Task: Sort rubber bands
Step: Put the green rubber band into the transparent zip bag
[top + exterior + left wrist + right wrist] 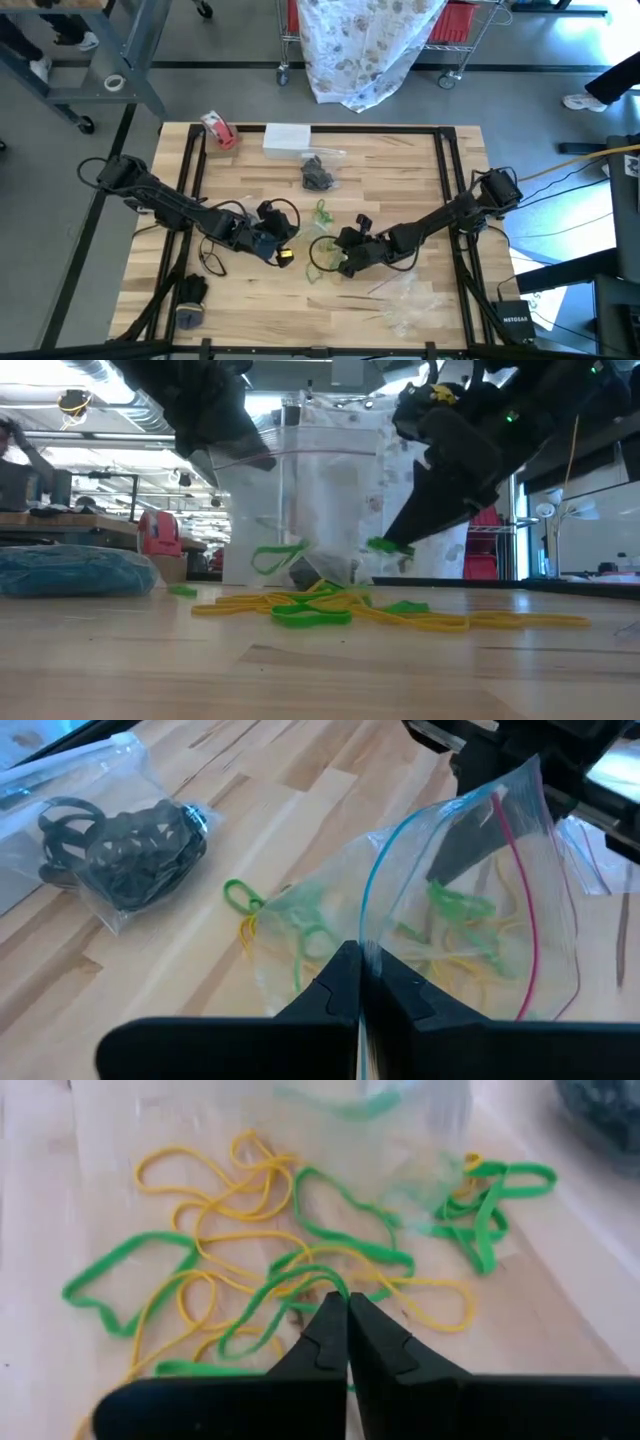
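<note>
Because the sorting needs an open mouth to drop loops into, the left claw [360, 982] is clamped on the rim of a clear zip bag [470, 910], holding it upright above the wooden tabletop [250, 300]. The right claw [347, 1330] is pinched together on a green rubber band [290, 1315] — thin, floppy, lifted clear of the loose pile at the table's middle. Farther back, black bands sit bunched in a sealed bag [125, 845], seemingly already sorted.

Grey floor [230, 40], wire cart [460, 30], bright windows [590, 490].
</note>
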`<control>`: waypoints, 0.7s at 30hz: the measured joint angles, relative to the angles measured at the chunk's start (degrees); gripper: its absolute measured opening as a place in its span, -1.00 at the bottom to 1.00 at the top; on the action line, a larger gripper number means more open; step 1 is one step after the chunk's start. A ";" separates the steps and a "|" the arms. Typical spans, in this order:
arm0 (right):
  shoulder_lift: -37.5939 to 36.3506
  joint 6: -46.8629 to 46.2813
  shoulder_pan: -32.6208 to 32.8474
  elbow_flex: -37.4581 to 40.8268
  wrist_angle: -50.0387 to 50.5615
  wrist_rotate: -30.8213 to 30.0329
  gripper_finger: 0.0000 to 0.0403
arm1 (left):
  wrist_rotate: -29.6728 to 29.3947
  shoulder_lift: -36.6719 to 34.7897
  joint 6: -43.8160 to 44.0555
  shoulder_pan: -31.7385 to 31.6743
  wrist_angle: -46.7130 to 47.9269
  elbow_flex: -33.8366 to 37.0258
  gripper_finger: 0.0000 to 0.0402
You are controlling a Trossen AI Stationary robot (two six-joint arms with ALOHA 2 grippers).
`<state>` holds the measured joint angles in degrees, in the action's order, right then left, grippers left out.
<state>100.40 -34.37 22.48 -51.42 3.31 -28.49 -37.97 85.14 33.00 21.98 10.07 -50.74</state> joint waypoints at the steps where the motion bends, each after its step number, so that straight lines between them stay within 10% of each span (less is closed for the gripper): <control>1: -0.06 -0.14 0.00 0.00 -0.02 -0.10 -1.00 | -0.02 0.00 -0.15 0.00 0.00 0.00 -1.00; 21: -3.81 1.28 0.00 -0.02 5.13 -2.00 -1.00 | 2.67 0.02 -0.99 -1.38 0.11 0.00 -1.00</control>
<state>96.59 -33.09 22.48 -51.44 8.44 -30.49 -35.30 85.17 32.01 20.60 10.17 -50.74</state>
